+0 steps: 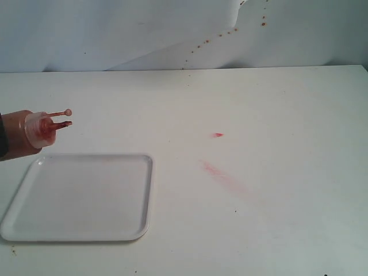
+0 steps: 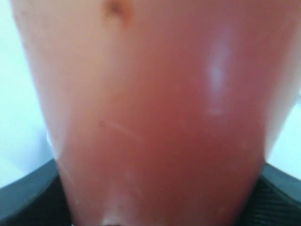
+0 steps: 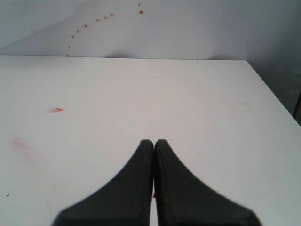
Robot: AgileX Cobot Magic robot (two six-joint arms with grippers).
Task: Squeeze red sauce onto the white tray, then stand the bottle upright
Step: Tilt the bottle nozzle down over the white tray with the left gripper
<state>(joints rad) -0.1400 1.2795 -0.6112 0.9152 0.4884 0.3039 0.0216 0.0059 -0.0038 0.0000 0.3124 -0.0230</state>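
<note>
No readable text, label or number on bottle (image 1: pixel 23 133) or white tray (image 1: pixel 80 198)

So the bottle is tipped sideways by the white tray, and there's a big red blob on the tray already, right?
Not quite. The bottle is tipped sideways by the white tray, but the tray has no red blob yet: the exterior view shows it plain white. There are red marks on the table beside it and on the back wall.
</note>
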